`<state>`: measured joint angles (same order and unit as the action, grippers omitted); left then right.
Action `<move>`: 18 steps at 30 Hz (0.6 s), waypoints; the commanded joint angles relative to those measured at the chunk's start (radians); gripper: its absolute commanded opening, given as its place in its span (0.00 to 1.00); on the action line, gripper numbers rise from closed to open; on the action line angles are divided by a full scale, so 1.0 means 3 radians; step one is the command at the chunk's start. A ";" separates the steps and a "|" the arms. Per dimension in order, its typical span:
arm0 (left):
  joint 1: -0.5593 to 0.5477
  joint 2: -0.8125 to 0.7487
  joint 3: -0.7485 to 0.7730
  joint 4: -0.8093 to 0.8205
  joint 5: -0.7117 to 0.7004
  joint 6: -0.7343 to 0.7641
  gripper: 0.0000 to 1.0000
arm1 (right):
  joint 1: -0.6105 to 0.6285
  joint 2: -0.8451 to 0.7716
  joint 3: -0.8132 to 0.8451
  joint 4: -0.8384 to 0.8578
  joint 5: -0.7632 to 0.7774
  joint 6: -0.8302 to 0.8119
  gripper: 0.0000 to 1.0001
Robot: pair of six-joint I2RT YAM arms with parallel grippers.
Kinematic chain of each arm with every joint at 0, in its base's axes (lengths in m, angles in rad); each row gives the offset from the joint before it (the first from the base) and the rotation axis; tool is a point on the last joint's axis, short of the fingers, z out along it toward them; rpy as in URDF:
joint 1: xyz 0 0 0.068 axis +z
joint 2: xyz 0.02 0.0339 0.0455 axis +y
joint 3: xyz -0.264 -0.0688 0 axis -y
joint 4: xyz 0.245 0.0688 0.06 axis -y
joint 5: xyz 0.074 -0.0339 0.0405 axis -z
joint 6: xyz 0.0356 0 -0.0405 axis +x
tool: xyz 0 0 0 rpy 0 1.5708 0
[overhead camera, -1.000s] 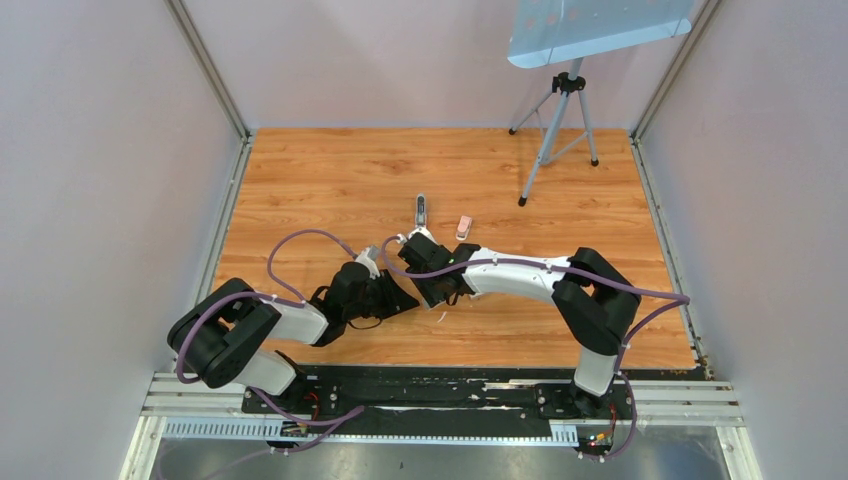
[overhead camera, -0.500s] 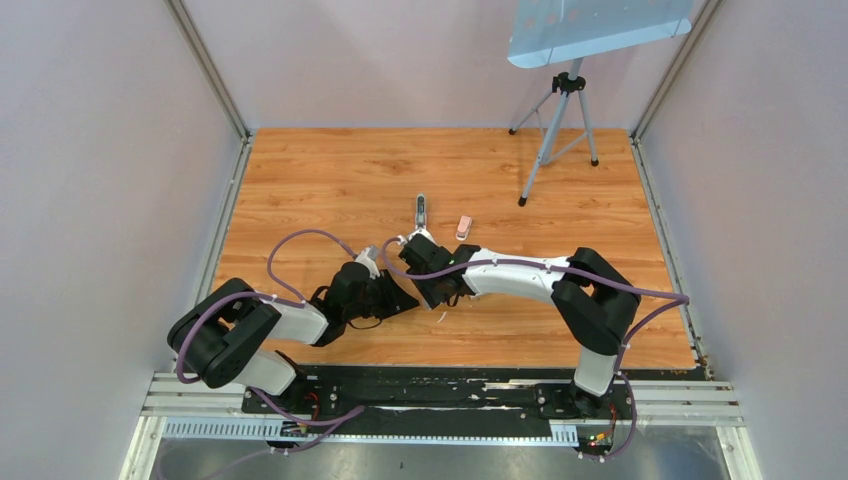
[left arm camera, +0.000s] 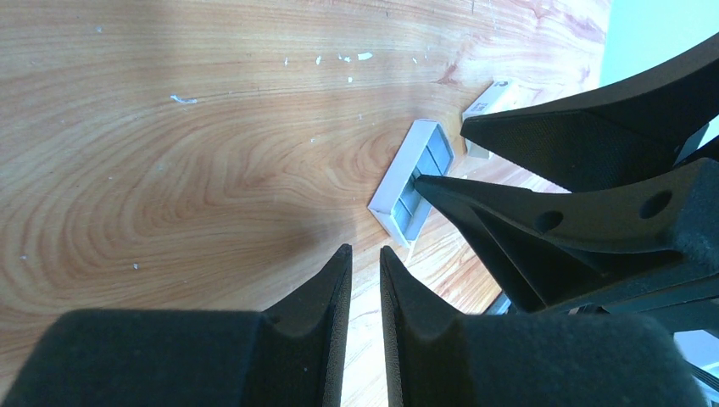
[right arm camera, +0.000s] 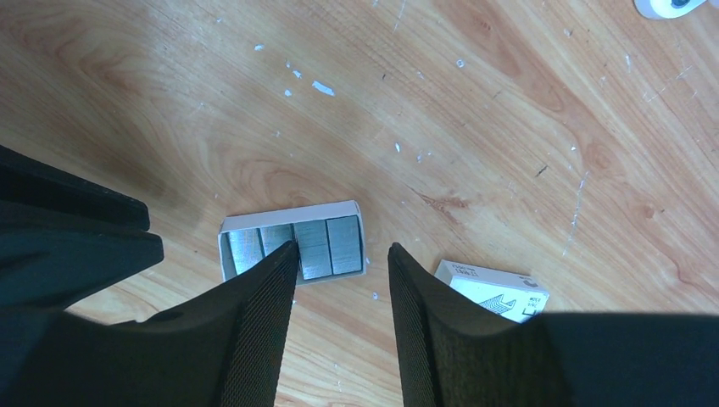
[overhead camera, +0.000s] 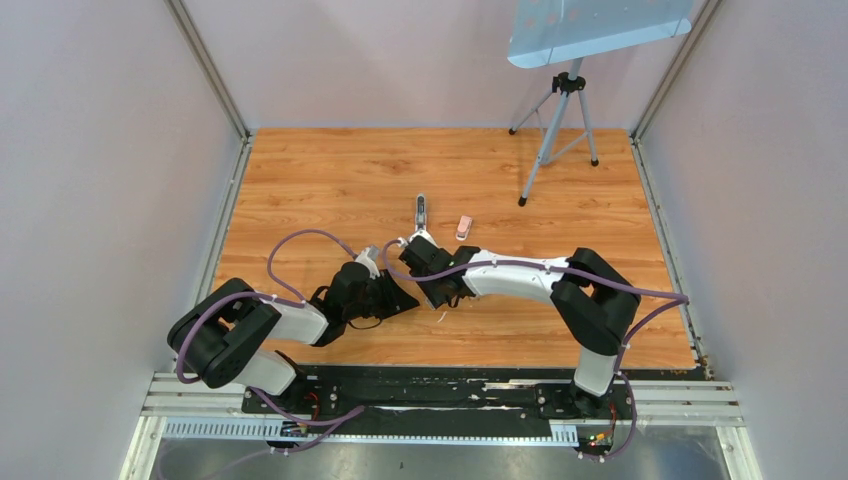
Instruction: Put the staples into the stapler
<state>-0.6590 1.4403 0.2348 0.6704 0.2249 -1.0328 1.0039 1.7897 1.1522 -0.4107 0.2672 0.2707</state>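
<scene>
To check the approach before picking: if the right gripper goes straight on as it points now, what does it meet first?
Most likely the silvery-grey metal staples lying in the small white box tray: the open right gripper points down at them, one finger over the strips. Depth is unclear.

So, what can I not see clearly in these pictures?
1. Top view: the right hand covers the tray of staples; neither shows.
2. Top view: the stapler is too small to tell if its channel is open.
3. Left wrist view: the right hand's fingers hide part of the tray and of the white box.
4. Right wrist view: a white object is cut off by the top edge.
</scene>
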 commanded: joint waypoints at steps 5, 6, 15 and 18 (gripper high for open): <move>-0.0033 -0.0042 -0.0005 -0.0009 -0.0039 0.0026 0.21 | 0.0066 -0.0008 0.0006 -0.0032 0.0335 -0.0145 0.45; -0.0035 -0.0043 -0.0009 -0.0015 -0.0040 0.0028 0.21 | 0.0069 -0.0009 0.0015 -0.0032 0.0386 -0.0165 0.44; -0.0033 -0.0051 -0.0016 -0.0021 -0.0048 0.0030 0.21 | 0.0038 -0.0139 0.0178 -0.0050 0.0725 -0.0372 0.41; -0.0033 -0.0053 -0.0016 -0.0016 -0.0049 0.0025 0.22 | -0.0021 -0.0153 0.0181 -0.0053 0.0669 -0.0362 0.41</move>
<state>-0.6590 1.4403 0.2352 0.6697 0.2249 -1.0328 1.0092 1.7805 1.1759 -0.4114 0.4320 0.1852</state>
